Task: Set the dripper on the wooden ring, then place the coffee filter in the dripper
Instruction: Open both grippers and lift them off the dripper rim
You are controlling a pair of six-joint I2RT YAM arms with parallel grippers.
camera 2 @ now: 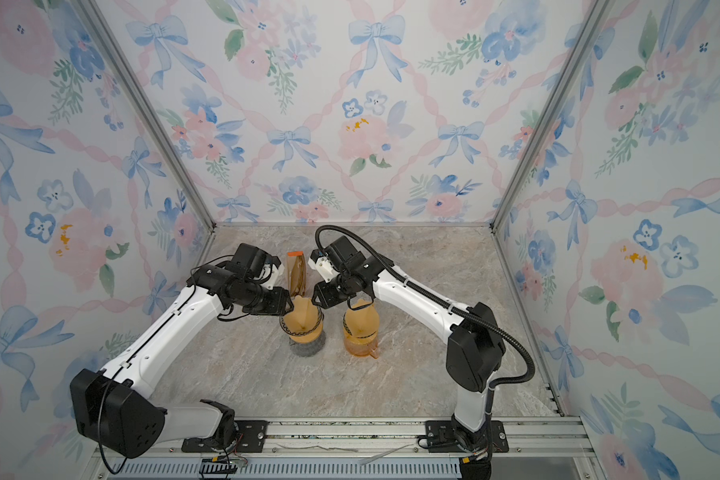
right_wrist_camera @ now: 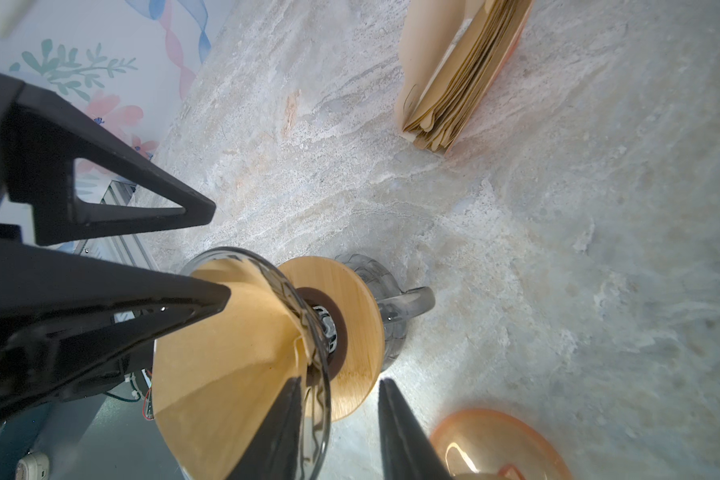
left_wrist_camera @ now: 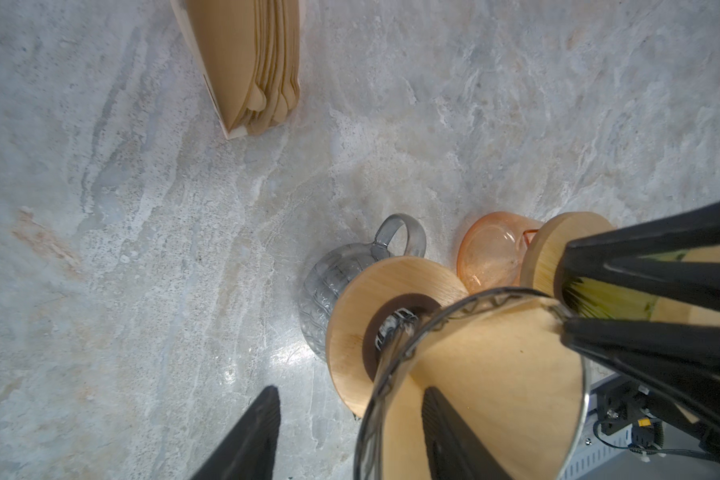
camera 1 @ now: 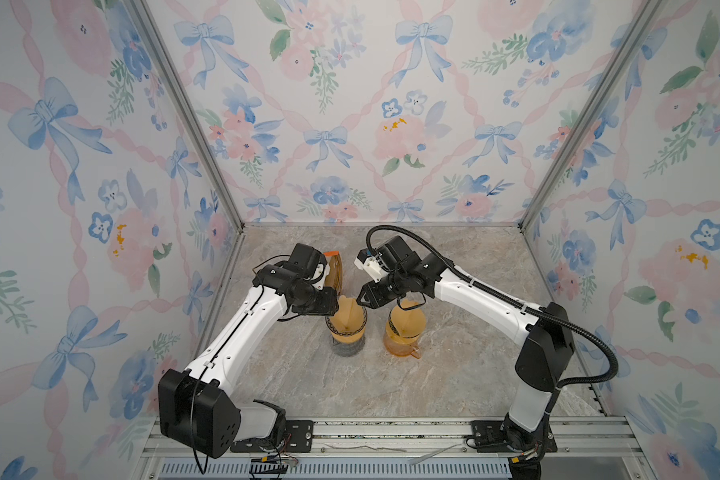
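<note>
The marble-patterned desk [camera 1: 433, 374] carries everything. The orange carafe [camera 1: 402, 345], topped by a second dripper [camera 1: 406, 322], stands just beside the right fingers [right_wrist_camera: 400, 436] on their outer side. A grey glass server [left_wrist_camera: 329, 286] stands below both sets of fingers, with a wooden collar [left_wrist_camera: 350, 311] on its mouth. The pack of paper filters [camera 1: 336, 272] stands upright beyond the fingertips of both arms, apart from them.

The glass dripper [right_wrist_camera: 316, 332] sits on the collar. The coffee filter [right_wrist_camera: 225, 353] lies opened inside it, against the glass wall.

The left gripper [left_wrist_camera: 352, 390] has its fingers [left_wrist_camera: 246, 436] apart, straddling the dripper's rim. One is inside on the paper, the other outside with a gap to the glass. The right gripper [right_wrist_camera: 341, 380] straddles the opposite side of the rim the same way. Its fingers are apart, the inner one on the filter and the outer one clear of the glass.
</note>
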